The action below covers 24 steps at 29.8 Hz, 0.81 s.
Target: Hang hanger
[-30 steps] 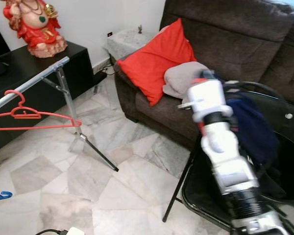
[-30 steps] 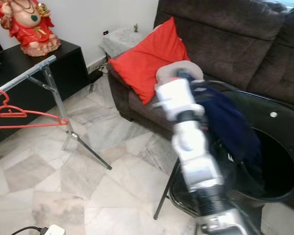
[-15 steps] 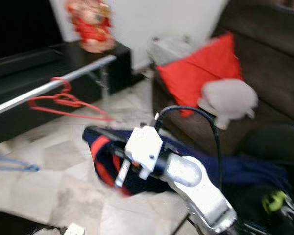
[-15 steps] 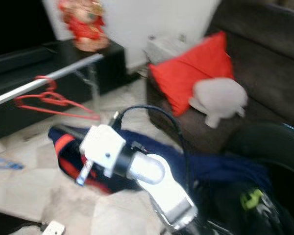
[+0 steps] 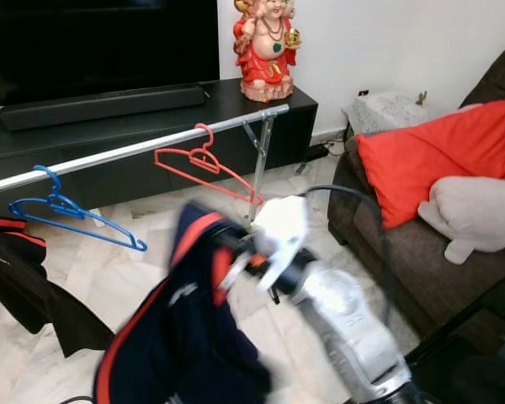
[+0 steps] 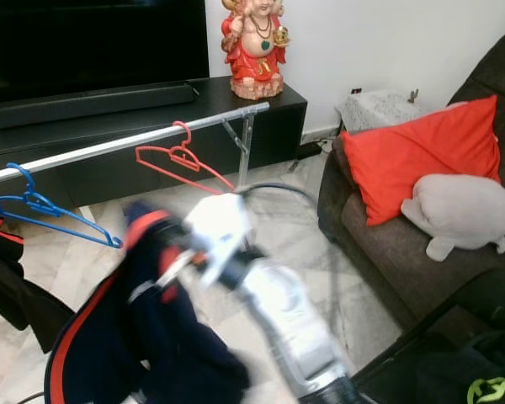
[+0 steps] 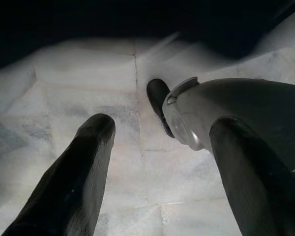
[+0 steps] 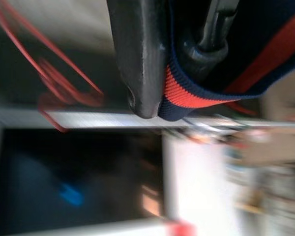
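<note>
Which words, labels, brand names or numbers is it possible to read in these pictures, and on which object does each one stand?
None: no word, number or brand name can be read.
The yellow-green mark on the dark item at the lower right corner may be a logo, but it is too small to read.
The navy and red garment in the right gripper is motion-blurred, and no print can be made out on it.

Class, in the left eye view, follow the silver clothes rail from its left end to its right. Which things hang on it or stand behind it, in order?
Blue hanger → red hanger → red statue on the black cabinet behind the silver rail's right end.
</note>
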Tool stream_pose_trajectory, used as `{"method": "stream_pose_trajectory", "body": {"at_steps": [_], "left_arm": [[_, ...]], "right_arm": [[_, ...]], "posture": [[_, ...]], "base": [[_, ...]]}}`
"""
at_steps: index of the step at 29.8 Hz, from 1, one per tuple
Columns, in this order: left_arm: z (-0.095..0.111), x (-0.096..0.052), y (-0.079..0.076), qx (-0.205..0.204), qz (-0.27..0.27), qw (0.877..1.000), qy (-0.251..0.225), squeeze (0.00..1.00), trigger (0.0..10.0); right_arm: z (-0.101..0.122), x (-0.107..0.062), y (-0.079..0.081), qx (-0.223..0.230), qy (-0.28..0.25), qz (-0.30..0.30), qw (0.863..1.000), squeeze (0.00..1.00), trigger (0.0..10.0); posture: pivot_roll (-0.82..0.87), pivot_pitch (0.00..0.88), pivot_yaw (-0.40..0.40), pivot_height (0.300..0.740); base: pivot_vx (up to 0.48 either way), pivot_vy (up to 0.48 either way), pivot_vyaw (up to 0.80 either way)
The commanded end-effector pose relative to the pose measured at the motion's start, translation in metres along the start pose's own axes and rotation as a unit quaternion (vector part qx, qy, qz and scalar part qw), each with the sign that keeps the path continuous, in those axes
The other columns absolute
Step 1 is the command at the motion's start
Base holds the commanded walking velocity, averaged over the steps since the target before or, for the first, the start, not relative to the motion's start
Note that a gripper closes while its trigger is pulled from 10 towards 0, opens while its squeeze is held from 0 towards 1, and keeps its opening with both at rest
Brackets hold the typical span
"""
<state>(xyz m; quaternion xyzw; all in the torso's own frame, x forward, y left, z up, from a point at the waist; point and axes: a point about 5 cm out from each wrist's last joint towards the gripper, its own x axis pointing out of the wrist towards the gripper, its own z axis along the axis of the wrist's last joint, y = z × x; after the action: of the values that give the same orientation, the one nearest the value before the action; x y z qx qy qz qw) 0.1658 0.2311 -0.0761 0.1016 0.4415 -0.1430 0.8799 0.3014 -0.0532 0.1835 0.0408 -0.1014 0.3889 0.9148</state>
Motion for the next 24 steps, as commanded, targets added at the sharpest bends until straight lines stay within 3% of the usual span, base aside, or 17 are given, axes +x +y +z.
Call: {"method": "stream_pose_trajectory", "body": {"at_steps": [1, 4, 5, 6, 7, 8, 15, 24], "left_arm": [[-0.004, -0.001, 0.0, 0.008, -0.003, 1.0, 0.013, 0.0, 10.0], [-0.005, -0.002, 0.001, 0.011, 0.004, 1.0, 0.014, 0.0, 10.0], [-0.006, -0.002, 0.003, 0.013, 0.014, 1.0, 0.018, 0.0, 10.0], [-0.007, -0.002, 0.003, 0.015, 0.019, 0.999, 0.02, 0.0, 10.0], [-0.008, -0.003, 0.005, 0.014, 0.029, 0.999, 0.021, 0.0, 10.0], [-0.008, -0.003, 0.005, 0.011, 0.032, 0.999, 0.02, 0.0, 10.0], [-0.02, -0.01, 0.012, -0.061, 0.098, 0.993, 0.003, 0.0, 10.0], [-0.03, -0.016, 0.015, -0.07, 0.109, 0.992, 0.006, 0.0, 10.0]], "right_arm": [[-0.003, 0.0, -0.009, 0.005, 0.007, -0.044, 0.999, 0.0, 10.0], [-0.026, -0.012, -0.031, 0.014, 0.053, -0.149, 0.987, 0.0, 10.0], [-0.042, -0.021, -0.046, 0.033, 0.085, -0.223, 0.971, 0.0, 10.0], [-0.048, -0.027, -0.051, 0.041, 0.094, -0.255, 0.961, 0.0, 10.0], [-0.061, -0.038, -0.059, 0.09, 0.106, -0.312, 0.94, 0.0, 10.0], [-0.066, -0.042, -0.06, 0.105, 0.11, -0.33, 0.932, 0.0, 10.0], [-0.091, -0.044, -0.046, 0.101, 0.143, -0.331, 0.927, 0.0, 10.0], [-0.093, -0.052, -0.046, 0.076, 0.139, -0.352, 0.922, 0.0, 10.0]], "posture": [[-0.01, 0.109, -0.002, 0.74], [0.0, 0.105, 0.0, 0.74], [0.0, 0.102, 0.0, 0.74], [0.0, 0.1, 0.001, 0.74], [0.0, 0.096, 0.004, 0.74], [0.0, 0.091, 0.006, 0.74], [0.02, 0.061, 0.028, 0.74], [0.02, 0.0, 0.047, 0.74]], "base": [[0.0, 0.0, 0.0], [0.0, 0.0, 0.0], [0.0, 0.0, 0.0], [0.0, 0.0, 0.0], [0.0, 0.0, 0.0], [0.0, 0.0, 0.0], [0.0, 0.0, 0.0], [0.0, 0.0, 0.0]]}}
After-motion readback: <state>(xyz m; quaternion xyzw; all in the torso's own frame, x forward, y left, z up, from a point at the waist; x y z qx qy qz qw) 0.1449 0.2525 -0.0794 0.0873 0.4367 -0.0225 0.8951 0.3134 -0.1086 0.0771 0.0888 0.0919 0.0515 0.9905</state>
